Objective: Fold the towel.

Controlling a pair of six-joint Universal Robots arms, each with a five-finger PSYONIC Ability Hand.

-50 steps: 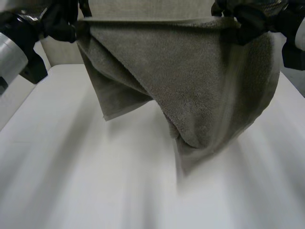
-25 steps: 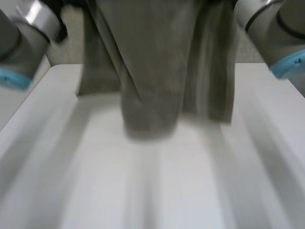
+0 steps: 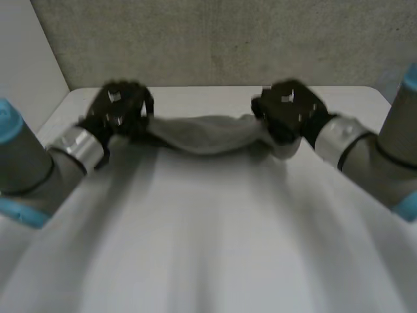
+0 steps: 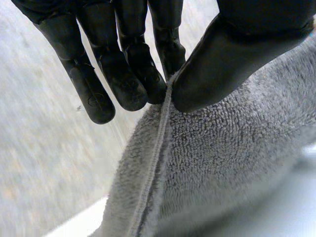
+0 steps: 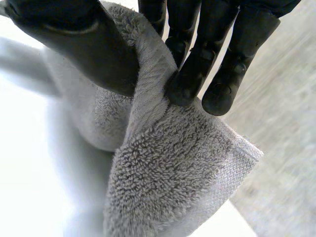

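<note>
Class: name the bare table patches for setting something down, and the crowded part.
Free: the broad stretch of table on the camera's side of the towel. Crowded: the far strip, where the left robot hand and right robot hand pinch the towel's ends.

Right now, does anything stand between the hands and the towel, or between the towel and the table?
Nothing visible does. The left hand and the right hand each pinch an end of the towel, and the white table bears nothing else.
</note>
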